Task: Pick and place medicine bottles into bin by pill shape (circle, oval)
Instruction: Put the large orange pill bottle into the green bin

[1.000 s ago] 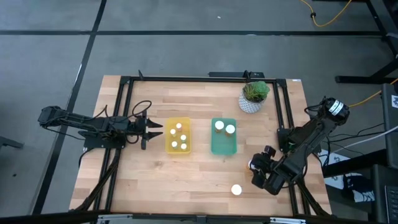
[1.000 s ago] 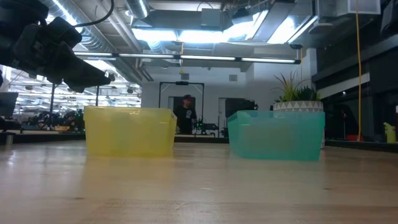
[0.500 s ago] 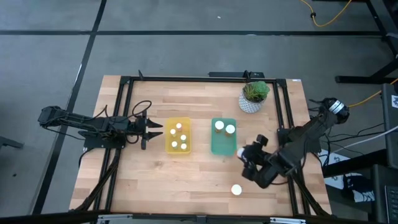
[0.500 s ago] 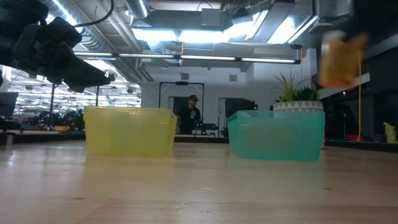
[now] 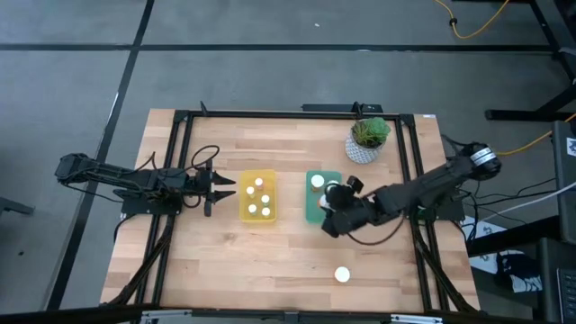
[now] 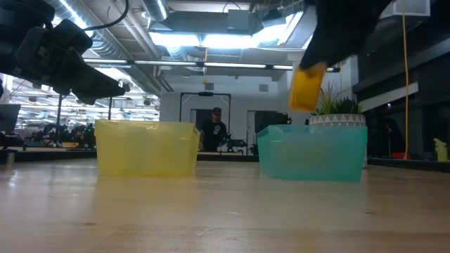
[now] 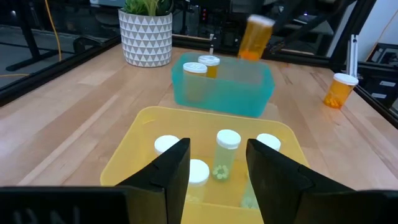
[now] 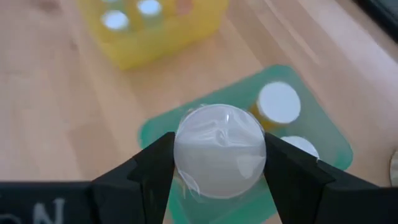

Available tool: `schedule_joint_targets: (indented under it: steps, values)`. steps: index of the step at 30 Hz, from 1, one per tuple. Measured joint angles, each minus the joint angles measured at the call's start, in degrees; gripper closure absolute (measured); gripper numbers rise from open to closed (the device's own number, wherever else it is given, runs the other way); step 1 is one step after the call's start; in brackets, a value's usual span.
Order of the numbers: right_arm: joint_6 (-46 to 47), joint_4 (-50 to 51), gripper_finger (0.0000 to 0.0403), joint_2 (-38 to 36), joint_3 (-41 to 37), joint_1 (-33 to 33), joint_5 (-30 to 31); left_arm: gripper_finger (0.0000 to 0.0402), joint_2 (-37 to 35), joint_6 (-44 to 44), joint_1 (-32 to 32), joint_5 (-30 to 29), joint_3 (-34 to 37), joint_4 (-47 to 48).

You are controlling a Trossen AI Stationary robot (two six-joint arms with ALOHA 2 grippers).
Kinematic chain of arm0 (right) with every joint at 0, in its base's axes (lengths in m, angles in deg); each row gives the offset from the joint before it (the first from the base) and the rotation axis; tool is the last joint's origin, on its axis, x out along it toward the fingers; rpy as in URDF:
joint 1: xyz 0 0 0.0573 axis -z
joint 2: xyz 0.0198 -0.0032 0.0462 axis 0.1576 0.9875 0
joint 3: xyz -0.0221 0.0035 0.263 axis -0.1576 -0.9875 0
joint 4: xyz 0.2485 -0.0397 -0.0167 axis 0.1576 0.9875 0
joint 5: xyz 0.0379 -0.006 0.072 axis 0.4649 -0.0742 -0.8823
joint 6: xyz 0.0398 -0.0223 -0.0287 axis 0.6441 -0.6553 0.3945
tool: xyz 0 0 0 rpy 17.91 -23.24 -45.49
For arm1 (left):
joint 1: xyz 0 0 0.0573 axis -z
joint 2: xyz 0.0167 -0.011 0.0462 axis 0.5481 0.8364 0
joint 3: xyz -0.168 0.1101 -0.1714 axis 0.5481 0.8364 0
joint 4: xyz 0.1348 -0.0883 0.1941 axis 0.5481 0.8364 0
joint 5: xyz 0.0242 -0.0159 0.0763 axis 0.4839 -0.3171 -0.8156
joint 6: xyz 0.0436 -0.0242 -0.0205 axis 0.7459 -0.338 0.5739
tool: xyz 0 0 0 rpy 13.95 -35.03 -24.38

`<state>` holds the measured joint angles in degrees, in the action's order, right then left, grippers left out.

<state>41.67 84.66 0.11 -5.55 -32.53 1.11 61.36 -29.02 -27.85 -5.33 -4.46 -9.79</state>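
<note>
Two bottles (image 5: 315, 182) stood in the green bin (image 5: 314, 214); the right gripper (image 5: 335, 200) clasped an orange bottle (image 6: 307, 87) above it; the left gripper (image 5: 223, 187), jaws parted, waited at nine o'clock.

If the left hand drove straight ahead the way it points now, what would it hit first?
Most likely the near wall of the yellow tray, straight ahead of the left hand. The hand may sit higher than the rim, so it might pass over onto the bottles inside.

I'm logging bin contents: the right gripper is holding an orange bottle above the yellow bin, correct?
Not quite. The right gripper holds the orange bottle above the green bin, not the yellow bin. The high view and right wrist view show it.
</note>
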Motion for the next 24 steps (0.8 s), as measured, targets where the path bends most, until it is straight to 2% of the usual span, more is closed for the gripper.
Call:
schedule_joint_targets:
  steps: [6, 12, 24]
  values:
    - [-0.1, -5.4, 0.0184, 3.1, -3.3, 5.1, -4.1, 0.0252, 0.0, 0.0, 0.0, 0.0, 0.0, 0.0]
    - [-0.6, -7.7, 0.0183, 6.9, -3.5, 8.0, -6.9, 0.0252, 0.0, 0.0, 0.0, 0.0, 0.0, 0.0]
    - [-2.7, -11.9, 0.0173, 10.8, -3.5, 9.7, -6.3, 0.0252, 0.0, 0.0, 0.0, 0.0, 0.0, 0.0]
